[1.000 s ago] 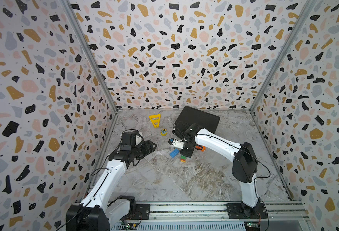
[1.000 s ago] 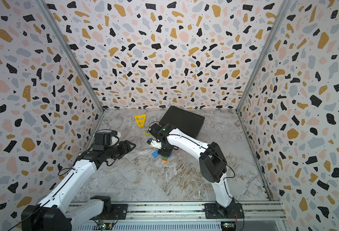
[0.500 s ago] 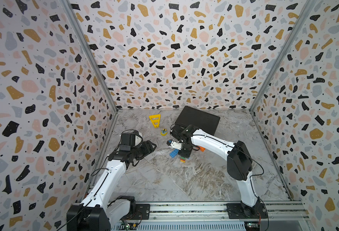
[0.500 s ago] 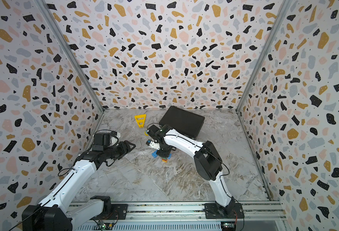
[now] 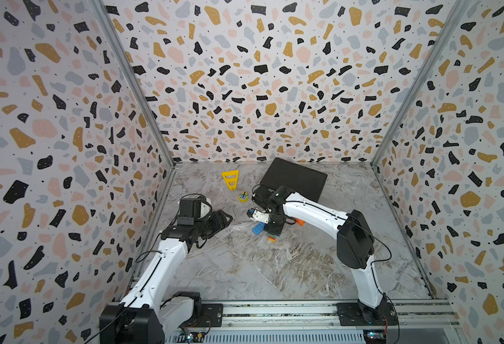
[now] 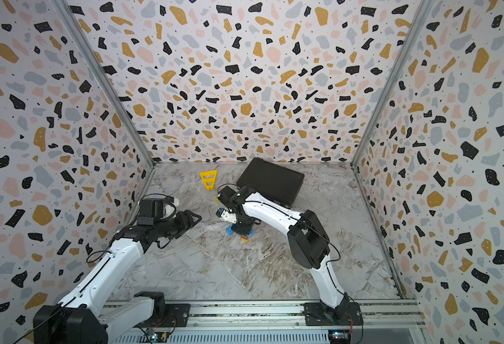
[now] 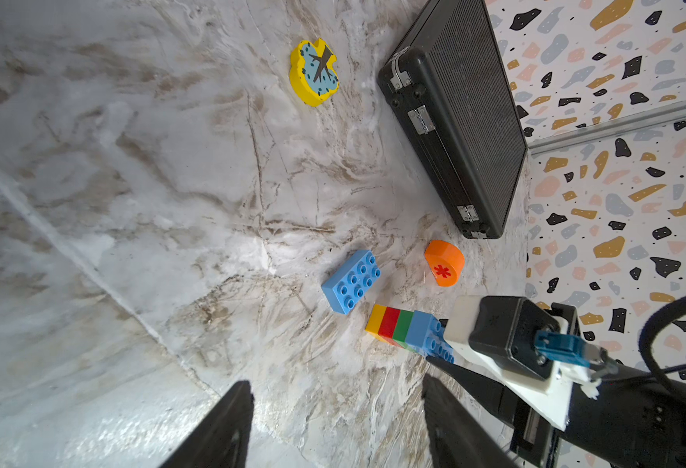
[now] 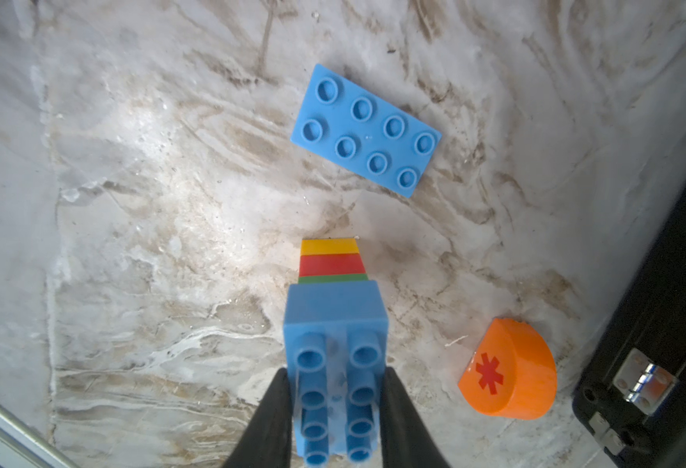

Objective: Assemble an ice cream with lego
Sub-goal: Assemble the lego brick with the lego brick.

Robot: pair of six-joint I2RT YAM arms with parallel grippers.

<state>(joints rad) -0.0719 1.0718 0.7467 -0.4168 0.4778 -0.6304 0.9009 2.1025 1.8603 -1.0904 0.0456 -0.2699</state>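
A partly built ice cream stands with its yellow end on the marble table: yellow, red and green lego under a wide blue brick. My right gripper is shut on that blue brick from above, and in a top view it hides most of the stack. A loose blue brick lies studs up beside the stack. The orange half-round with a red asterisk lies on the table toward the black case. My left gripper hangs open and empty to the left of the bricks.
A closed black case lies at the back, close behind the right arm. A yellow slotted triangle and a small yellow clock piece lie at the back left. Patterned walls close three sides, and a metal rail runs along the front.
The right arm's elbow has swung slightly to the left while its gripper brought the blue brick down onto the stack. The left arm has not moved.
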